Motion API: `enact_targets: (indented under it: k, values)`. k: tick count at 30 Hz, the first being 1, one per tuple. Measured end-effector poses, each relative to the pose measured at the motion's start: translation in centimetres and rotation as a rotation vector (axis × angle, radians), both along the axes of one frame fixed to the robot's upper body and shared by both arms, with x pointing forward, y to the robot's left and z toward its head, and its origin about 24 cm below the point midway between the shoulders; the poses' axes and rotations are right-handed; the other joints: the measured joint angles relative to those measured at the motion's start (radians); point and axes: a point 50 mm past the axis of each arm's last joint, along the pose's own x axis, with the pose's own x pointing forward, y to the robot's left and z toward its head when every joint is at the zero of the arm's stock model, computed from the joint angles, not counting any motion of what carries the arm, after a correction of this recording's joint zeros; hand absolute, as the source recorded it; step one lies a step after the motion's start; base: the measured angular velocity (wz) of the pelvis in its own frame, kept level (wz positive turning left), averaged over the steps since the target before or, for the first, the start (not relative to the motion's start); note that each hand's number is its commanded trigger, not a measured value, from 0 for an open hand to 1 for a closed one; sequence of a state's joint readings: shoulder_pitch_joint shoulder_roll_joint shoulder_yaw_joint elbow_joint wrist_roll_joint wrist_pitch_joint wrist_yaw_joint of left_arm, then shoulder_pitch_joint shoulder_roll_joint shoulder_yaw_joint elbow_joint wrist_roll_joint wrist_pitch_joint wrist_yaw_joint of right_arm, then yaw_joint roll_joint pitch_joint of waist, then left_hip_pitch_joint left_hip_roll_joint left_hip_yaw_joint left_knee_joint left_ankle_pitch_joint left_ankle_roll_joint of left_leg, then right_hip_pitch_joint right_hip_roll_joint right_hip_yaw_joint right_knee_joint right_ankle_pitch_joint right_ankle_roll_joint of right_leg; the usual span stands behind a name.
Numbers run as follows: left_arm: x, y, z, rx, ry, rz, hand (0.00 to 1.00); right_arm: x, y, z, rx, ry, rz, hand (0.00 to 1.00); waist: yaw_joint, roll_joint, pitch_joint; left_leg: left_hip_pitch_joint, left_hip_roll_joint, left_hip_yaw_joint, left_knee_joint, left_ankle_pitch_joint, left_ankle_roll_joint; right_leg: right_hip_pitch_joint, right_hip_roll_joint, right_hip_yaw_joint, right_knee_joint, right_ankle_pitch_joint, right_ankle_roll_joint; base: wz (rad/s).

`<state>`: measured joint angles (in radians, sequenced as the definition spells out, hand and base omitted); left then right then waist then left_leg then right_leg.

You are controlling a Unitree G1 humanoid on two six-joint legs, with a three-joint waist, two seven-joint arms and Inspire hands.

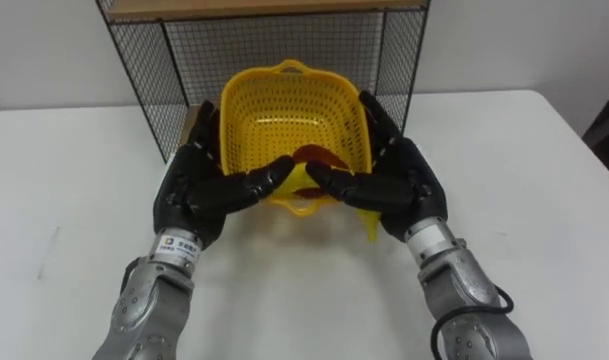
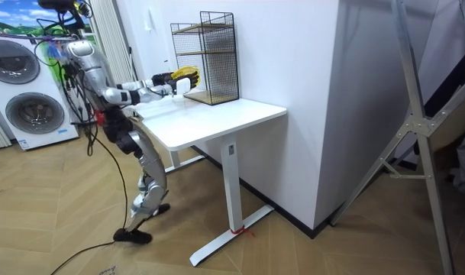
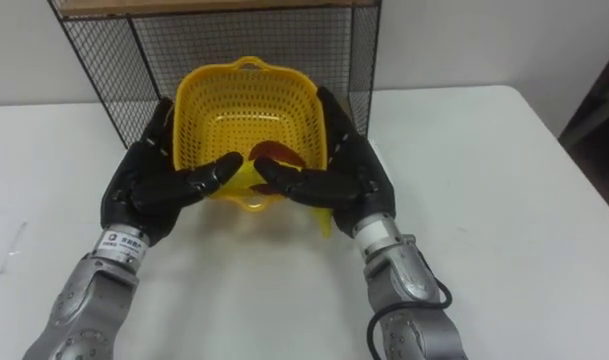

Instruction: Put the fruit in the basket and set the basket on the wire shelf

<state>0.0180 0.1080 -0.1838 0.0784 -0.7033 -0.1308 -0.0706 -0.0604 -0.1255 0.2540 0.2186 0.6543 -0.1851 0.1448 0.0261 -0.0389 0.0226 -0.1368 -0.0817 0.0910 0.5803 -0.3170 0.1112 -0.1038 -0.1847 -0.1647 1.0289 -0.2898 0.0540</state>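
Both hands are on the yellow basket (image 1: 294, 110): the left hand (image 1: 196, 188) presses its left wall and the right hand (image 1: 406, 180) its right wall. The fingers (image 1: 206, 128) lie along the mesh and the thumbs hook over the near rim, a two-sided clamp that looks meant to keep it level. A red fruit (image 1: 319, 157) sits inside at the near edge, so the loading looks done. In the room view the basket hangs clear of the white worktop (image 1: 64, 200), just in front of the wire shelf (image 1: 159, 60), lined up with its open lower bay. Next job, I'd say: push it forward into the shelf.
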Motion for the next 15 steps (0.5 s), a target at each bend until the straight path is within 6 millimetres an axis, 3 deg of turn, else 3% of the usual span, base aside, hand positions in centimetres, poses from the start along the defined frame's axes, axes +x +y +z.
enact_targets:
  k: [1,3,5,6,7,15]
  values:
    - [0.1,0.0,0.2,0.003,-0.009,0.0,0.0,0.0,0.0,0.1,0.002,-0.004,-0.001,0.0,0.001,0.004,0.0018,0.009,0.004,-0.007,-0.014,0.003,0.003,-0.014,0.02,-0.002,-0.061,-0.052,-0.005,0.18]
    - [0.2,0.0,0.3,0.004,-0.013,-0.001,0.0,0.0,-0.1,-0.2,-0.003,0.006,-0.001,0.0,-0.012,0.007,0.0045,0.023,0.004,-0.018,-0.031,0.01,0.013,-0.027,0.042,-0.004,-0.208,-0.088,-0.013,0.31]
    - [0.2,-0.1,0.3,0.006,-0.014,-0.003,0.0,0.0,-0.1,-0.4,-0.004,0.013,-0.002,0.0,-0.016,0.004,0.0037,0.034,-0.006,-0.021,-0.034,0.007,0.017,-0.029,0.059,-0.003,-0.394,-0.055,-0.019,0.26]
    - [0.2,-0.2,0.1,0.003,-0.005,-0.003,0.0,-0.1,-0.1,-0.6,-0.006,0.022,-0.004,0.0,-0.022,0.014,0.0035,0.044,-0.006,-0.038,-0.038,0.003,0.016,-0.018,0.072,-0.006,-0.424,-0.024,-0.041,0.11]
    - [0.3,-0.2,0.1,0.007,-0.007,-0.006,0.0,0.0,-0.3,-0.7,-0.009,0.03,-0.009,0.0,-0.018,0.018,-0.0012,0.047,0.001,-0.04,-0.055,0.003,0.013,-0.003,0.085,-0.009,-0.459,-0.012,-0.042,0.09]
    - [1.0,-0.1,0.9,0.018,-0.039,-0.009,0.0,1.2,-0.3,0.4,-0.005,-0.001,-0.005,0.0,-0.021,0.018,0.0006,0.08,0.024,-0.042,-0.117,0.009,0.007,0.054,0.118,-0.014,-0.57,0.028,-0.044,-0.03]
